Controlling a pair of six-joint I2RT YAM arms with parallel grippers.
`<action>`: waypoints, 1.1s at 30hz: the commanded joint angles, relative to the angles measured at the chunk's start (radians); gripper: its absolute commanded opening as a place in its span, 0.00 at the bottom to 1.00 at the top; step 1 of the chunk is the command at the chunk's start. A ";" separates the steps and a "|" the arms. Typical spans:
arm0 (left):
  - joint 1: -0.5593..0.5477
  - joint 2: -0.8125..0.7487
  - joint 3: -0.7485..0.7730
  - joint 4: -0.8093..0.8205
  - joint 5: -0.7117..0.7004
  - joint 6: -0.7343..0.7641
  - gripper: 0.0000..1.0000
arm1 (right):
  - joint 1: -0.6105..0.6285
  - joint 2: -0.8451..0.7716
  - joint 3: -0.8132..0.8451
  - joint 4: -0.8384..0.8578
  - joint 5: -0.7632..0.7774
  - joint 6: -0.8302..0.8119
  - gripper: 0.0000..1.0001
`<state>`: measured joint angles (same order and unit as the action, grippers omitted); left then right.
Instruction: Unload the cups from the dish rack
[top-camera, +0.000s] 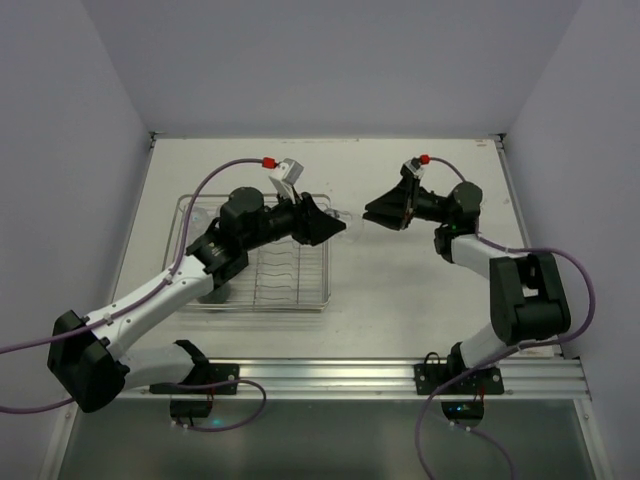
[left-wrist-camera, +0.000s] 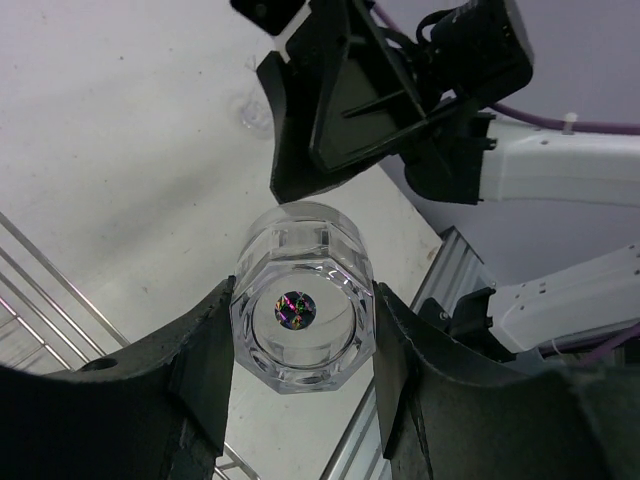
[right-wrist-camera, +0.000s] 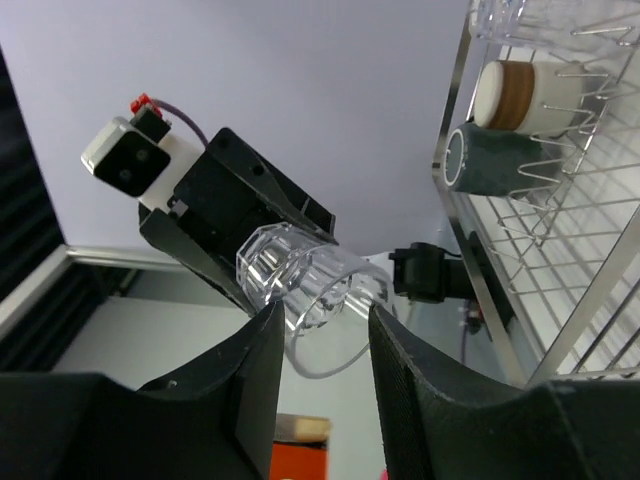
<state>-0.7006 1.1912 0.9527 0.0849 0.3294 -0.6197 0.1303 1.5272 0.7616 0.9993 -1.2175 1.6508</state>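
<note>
My left gripper (left-wrist-camera: 300, 350) is shut on a clear transparent tumbler (left-wrist-camera: 300, 310) by its faceted base and holds it in the air just right of the dish rack (top-camera: 290, 303). In the top view my left gripper (top-camera: 338, 226) faces my right gripper (top-camera: 370, 212) tip to tip. My right gripper (right-wrist-camera: 320, 335) is open, with the tumbler's (right-wrist-camera: 310, 280) rim just ahead of its fingertips (right-wrist-camera: 255, 365). In the rack (right-wrist-camera: 455, 120) lie a cream cup with a brownish band (right-wrist-camera: 525, 95), a dark grey-green mug (right-wrist-camera: 490, 160) and another clear tumbler (right-wrist-camera: 495, 15).
The rack sits at the left of the white table (top-camera: 420, 290), partly under my left arm. White walls close in the table's back and sides. An aluminium rail (top-camera: 350, 375) runs along the near edge.
</note>
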 joint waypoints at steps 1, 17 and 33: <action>0.007 -0.002 -0.006 0.105 0.043 -0.026 0.00 | 0.006 0.092 -0.031 0.651 -0.028 0.404 0.42; 0.009 -0.005 0.000 0.087 0.036 -0.009 0.00 | 0.028 0.048 -0.044 0.647 0.004 0.449 0.41; 0.012 -0.007 -0.003 0.101 0.037 -0.012 0.00 | 0.083 -0.048 -0.015 0.573 0.030 0.439 0.40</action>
<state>-0.6945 1.1721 0.9508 0.1272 0.3531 -0.6350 0.1917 1.5425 0.7082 1.2953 -1.2098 1.9987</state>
